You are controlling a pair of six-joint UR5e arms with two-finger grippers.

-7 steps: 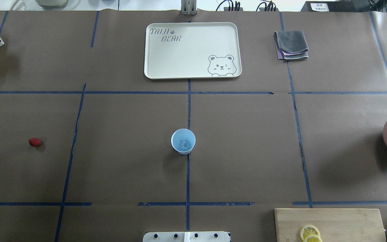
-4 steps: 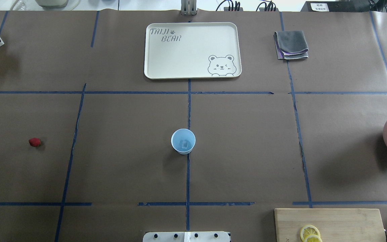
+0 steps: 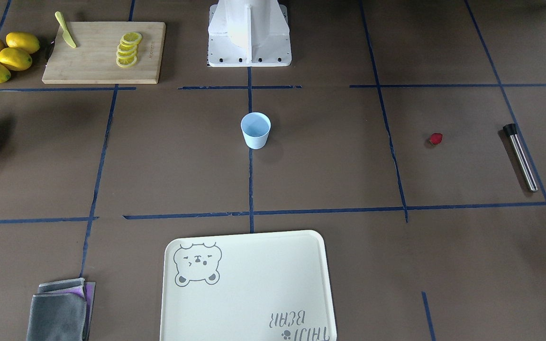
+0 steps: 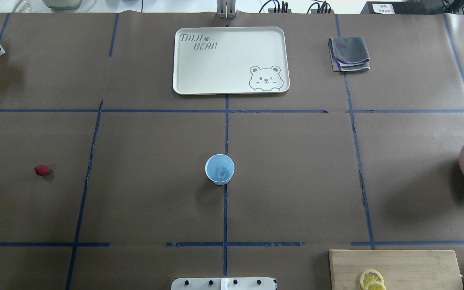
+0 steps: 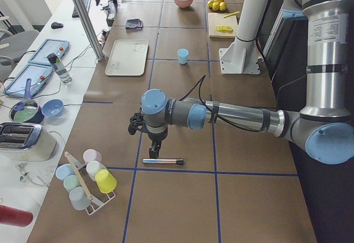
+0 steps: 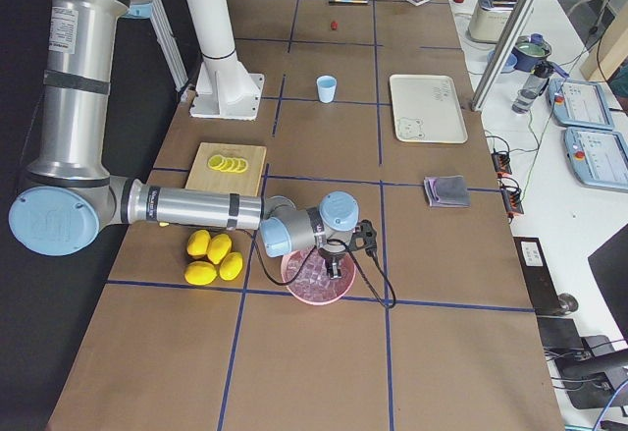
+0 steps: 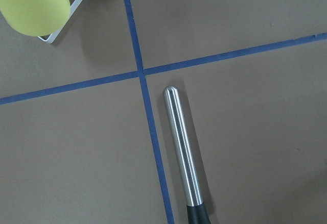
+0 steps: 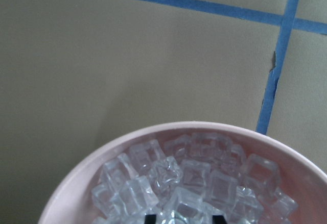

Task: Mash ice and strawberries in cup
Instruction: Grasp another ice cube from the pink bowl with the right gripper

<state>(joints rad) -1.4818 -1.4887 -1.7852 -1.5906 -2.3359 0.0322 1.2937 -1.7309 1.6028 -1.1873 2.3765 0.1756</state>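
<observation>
- Right pincer [image 8: 183, 218]: down inside the large round pink bowl [image 8: 97, 163] at the right end of the table. Its two black tips just show at the bottom edge of the wrist view. They stand apart, at the top of the heap of translucent whitish ice lumps [image 8: 194, 180], and no lump is visibly clamped.
- Single ice lump [image 4: 221, 173]: lies in the bottom of the small pale-blue tapered cup [image 4: 219, 161].
- The cup stands upright on the centre blue tape line, near my base. It is well apart from both pincers, with the right pincer and its bowl far off to the cup's right.
- Small dark-red strawberry piece [image 4: 41, 170]: on the bare brown table cover, well to the left of the cup, nothing touching it.
- Left pincer [image 5: 153, 153]: points down, well above the steel rod with a black end cap [image 7: 181, 147] at the left end of the table. Only the side view shows this pincer, so I cannot tell whether the fingers are apart or together.
- The rod lies flat beside a blue tape line. The strawberry piece sits between it and the cup, apart from the left pincer.
- Rack of pastel cups [image 5: 88, 179]: near the rod, farther left.
- Cream tray with a bear print [image 4: 216, 64]: far side, centre.
- Folded grey cloth [image 4: 349, 53]: to the tray's right.
- Wooden cutting board [image 3: 93, 57]: near right, carrying lemon slices [image 3: 127, 49] and a yellow-green knife [image 3: 66, 36].
- Whole lemons [image 3: 3, 57]: just beside the board.
</observation>
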